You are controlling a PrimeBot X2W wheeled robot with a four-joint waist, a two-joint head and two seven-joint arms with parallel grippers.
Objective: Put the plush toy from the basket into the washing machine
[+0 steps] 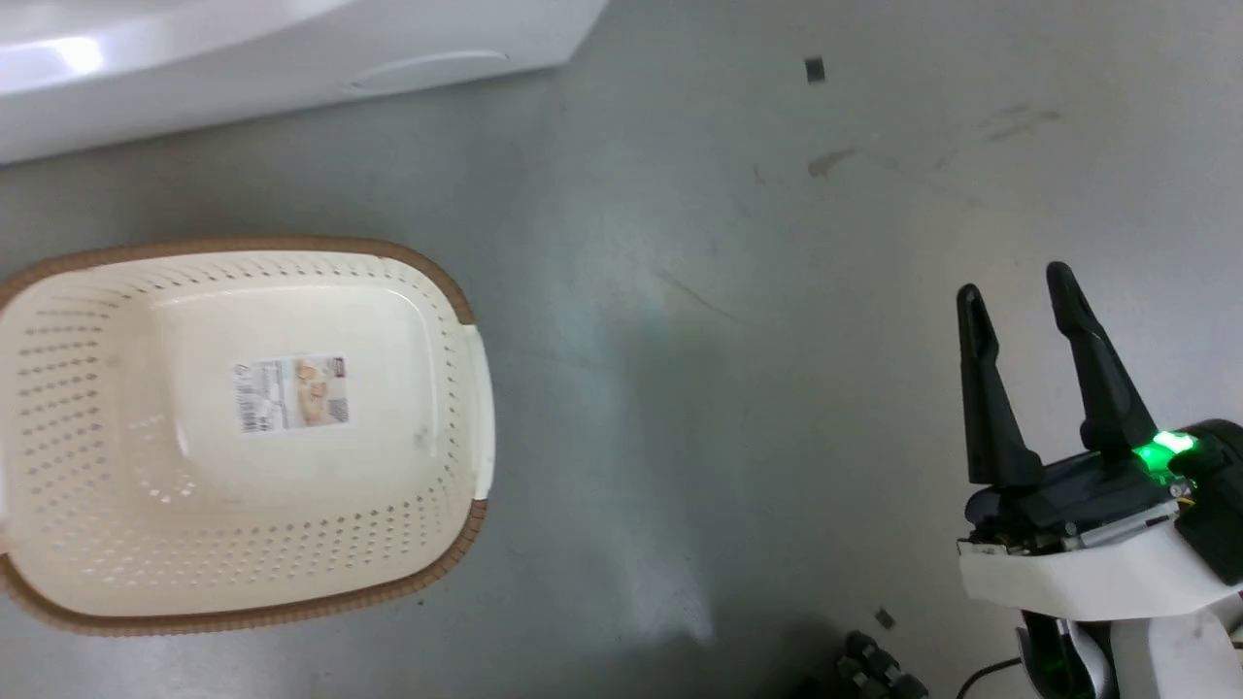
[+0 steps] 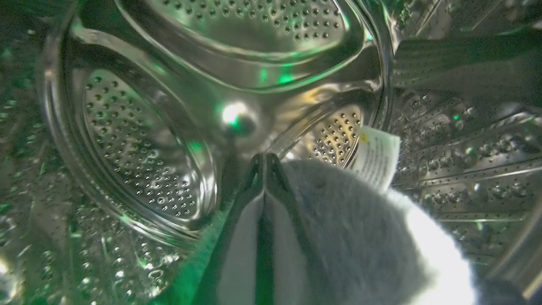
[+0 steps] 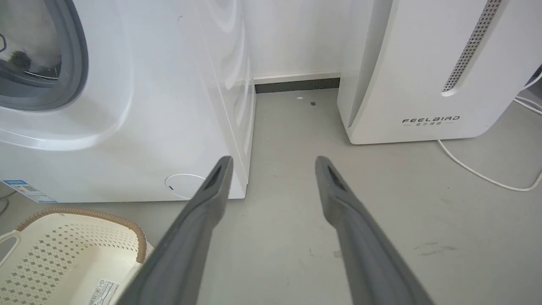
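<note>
The left hand [image 2: 264, 163] is seen deep inside the washing machine [image 2: 139, 140], fingers pressed shut. The plush toy [image 2: 360, 237] is pressed against their right side in the left wrist view; whether fur is pinched cannot be told. The right hand [image 1: 1015, 283] is held open and empty over the floor.

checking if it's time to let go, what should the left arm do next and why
Probably open the left gripper: its fingers look shut on the plush toy, already deep inside the washing machine drum, and the basket sits empty.
</note>
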